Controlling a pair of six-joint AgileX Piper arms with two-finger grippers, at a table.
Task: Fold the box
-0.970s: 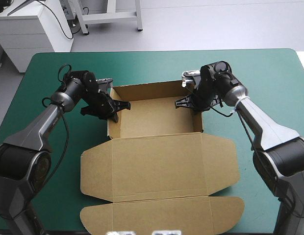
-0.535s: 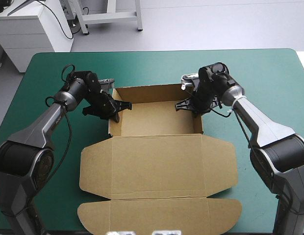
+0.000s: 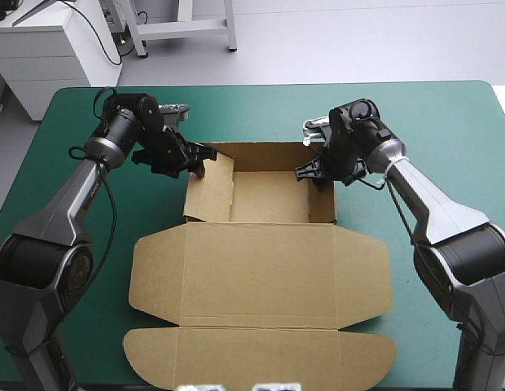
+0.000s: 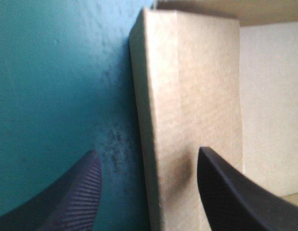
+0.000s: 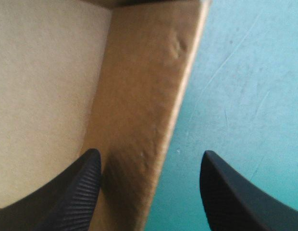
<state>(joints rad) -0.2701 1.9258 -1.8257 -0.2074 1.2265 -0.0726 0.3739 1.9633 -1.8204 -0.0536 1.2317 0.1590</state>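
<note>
In the high view's upper middle, the left gripper (image 4: 148, 152) and right gripper (image 5: 150, 152) hold their fingers released astride the brown box's (image 3: 261, 269) side walls, which each wrist view shows only in part.

Box (image 3: 261, 269) brown; cover (image 3: 448, 122) teal-green; fingers (image 4: 77, 192) black, finely ribbed.

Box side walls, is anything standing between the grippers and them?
Nothing visible does. The left gripper stands open astride the left wall of the box, and the right gripper stands open astride the right wall. Outside each wall there is only the teal-green cover.
</note>
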